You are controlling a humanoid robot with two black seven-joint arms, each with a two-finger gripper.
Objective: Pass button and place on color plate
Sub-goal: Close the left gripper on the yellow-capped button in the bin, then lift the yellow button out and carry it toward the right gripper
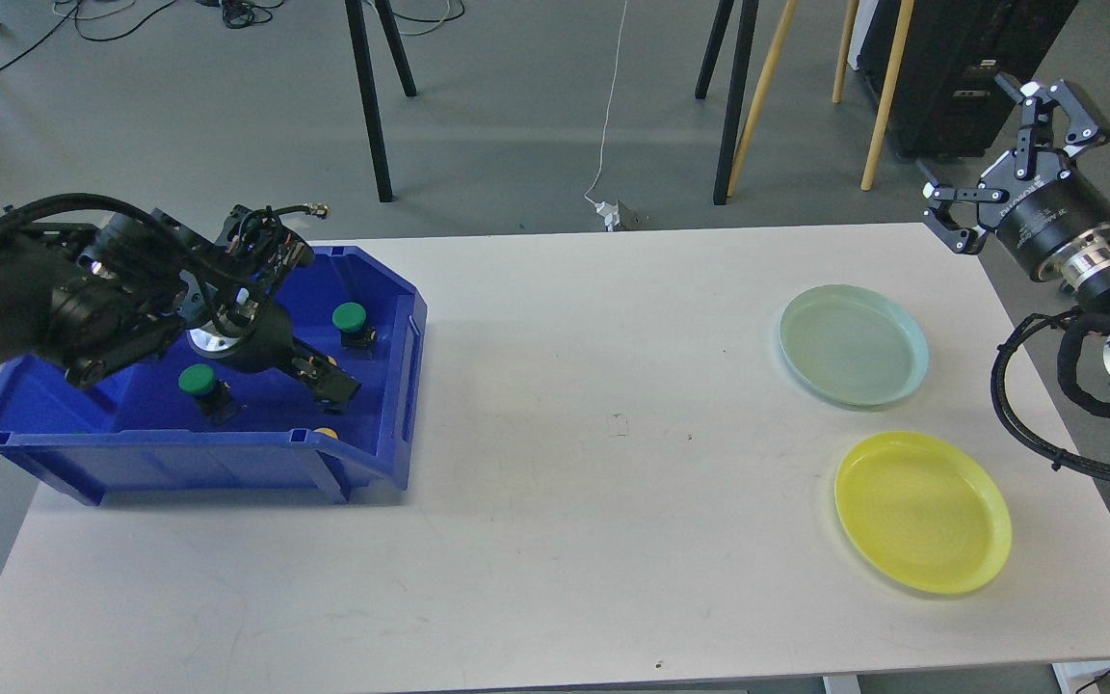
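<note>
A blue bin stands at the table's left. Inside are two green buttons. A yellow button peeks over the bin's front wall. My left gripper reaches down into the bin's right part, over the spot of another yellow button, which is almost wholly hidden under the dark fingers. I cannot tell whether they grip it. A pale green plate and a yellow plate lie at the table's right. My right gripper is open and empty, raised beyond the table's far right corner.
The white table spans the view. Black and wooden stand legs and cables are on the floor behind the table. A black case stands at the back right.
</note>
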